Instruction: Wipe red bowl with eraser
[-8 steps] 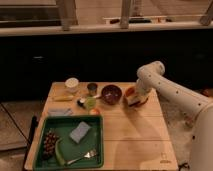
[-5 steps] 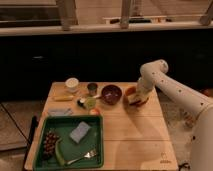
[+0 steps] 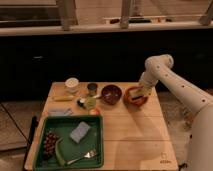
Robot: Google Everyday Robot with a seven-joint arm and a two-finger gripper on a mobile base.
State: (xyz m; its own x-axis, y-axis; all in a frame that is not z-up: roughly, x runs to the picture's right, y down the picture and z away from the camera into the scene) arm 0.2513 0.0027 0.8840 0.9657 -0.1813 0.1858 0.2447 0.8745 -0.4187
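Observation:
The red bowl (image 3: 134, 99) sits at the far right of the wooden table (image 3: 130, 135), next to a darker maroon bowl (image 3: 111, 94). My gripper (image 3: 140, 93) reaches down into the red bowl from the right, at the end of the white arm (image 3: 172, 82). A small pale patch at the gripper's tip inside the bowl may be the eraser (image 3: 139, 95), but I cannot make it out for certain.
A green tray (image 3: 98, 150) at the front left holds a blue-grey sponge block (image 3: 80, 132), grapes (image 3: 49, 143), a green vegetable and a fork (image 3: 82, 157). A white cup (image 3: 72, 84), a small can (image 3: 92, 88), a green item (image 3: 90, 102) and a yellow item (image 3: 62, 98) stand behind it.
The arm's elbow has shifted slightly to the right; the gripper stays in the red bowl.

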